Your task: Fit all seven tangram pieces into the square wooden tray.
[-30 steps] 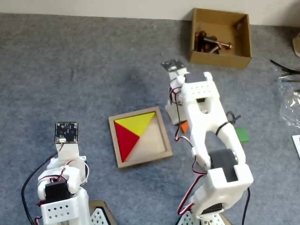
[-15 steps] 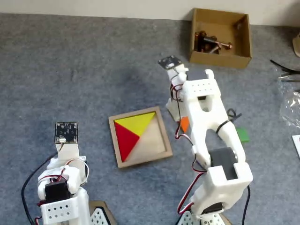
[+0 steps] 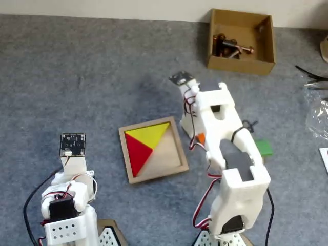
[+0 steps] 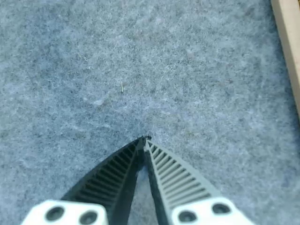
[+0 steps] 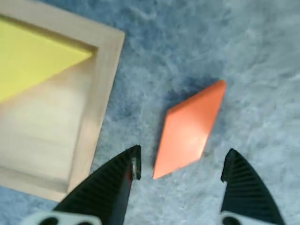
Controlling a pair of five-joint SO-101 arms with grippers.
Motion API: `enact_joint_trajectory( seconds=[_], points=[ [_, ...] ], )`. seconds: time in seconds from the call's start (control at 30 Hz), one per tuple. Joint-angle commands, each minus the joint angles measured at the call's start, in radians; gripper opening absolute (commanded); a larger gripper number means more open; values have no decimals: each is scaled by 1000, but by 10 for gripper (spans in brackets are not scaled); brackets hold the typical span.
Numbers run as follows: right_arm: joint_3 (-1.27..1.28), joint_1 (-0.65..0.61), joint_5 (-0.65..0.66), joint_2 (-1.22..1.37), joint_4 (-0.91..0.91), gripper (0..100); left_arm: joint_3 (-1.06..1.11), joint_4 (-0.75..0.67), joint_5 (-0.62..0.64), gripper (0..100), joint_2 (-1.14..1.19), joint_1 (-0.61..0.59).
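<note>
Orange parallelogram piece (image 5: 189, 129) lay on the grey carpet (image 5: 262, 56) between the parted, empty fingers of my right claw (image 5: 182, 162), wooden tray (image 5: 101, 93) just beside one finger; pick-up step in hand, next move, I judged, needed lowering and closing.

high: fixed, farthest off, looked steeply down over whole worktop (image 3: 77, 77) | left wrist: close above worktop, faced down past left hand (image 4: 143, 139) | right wrist: close, faced down; shared tray (image 5: 107, 70) corner with high

yellow triangle (image 3: 148, 134) | red triangle (image 3: 136, 152) | orange parallelogram (image 5: 189, 129) | green piece (image 3: 264, 148) | pale wood tray (image 3: 179, 144) | grey carpet (image 3: 77, 77) | brown box (image 3: 240, 65)
</note>
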Motion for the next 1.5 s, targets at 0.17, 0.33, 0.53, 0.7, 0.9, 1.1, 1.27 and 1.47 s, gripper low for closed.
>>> enact_joint_trajectory(
  seconds=[0.17, 0.33, 0.53, 0.7, 0.9, 1.1, 1.27, 1.47],
  points=[
    [-5, 12, 77, 54, -25, 266, 19, 5, 9, 5, -7, -13],
    [-10, 12, 74, 59, -27, 266, 19, 5, 9, 5, -7, -13],
    [-39, 12, 72, 59, -61, 266, 19, 5, 9, 5, -7, -13],
    [-85, 12, 37, 59, -51, 266, 19, 5, 9, 5, -7, -13],
    [-114, 12, 3, 59, -50, 266, 19, 5, 9, 5, -7, -13],
    [-114, 10, 2, 61, -58, 256, 19, 5, 9, 5, -7, -13],
    [-114, 10, 2, 64, -59, 192, 19, 5, 9, 5, -7, -13],
    [-114, 10, 0, 64, -58, 180, 19, 5, 9, 5, -7, -13]
  ],
)
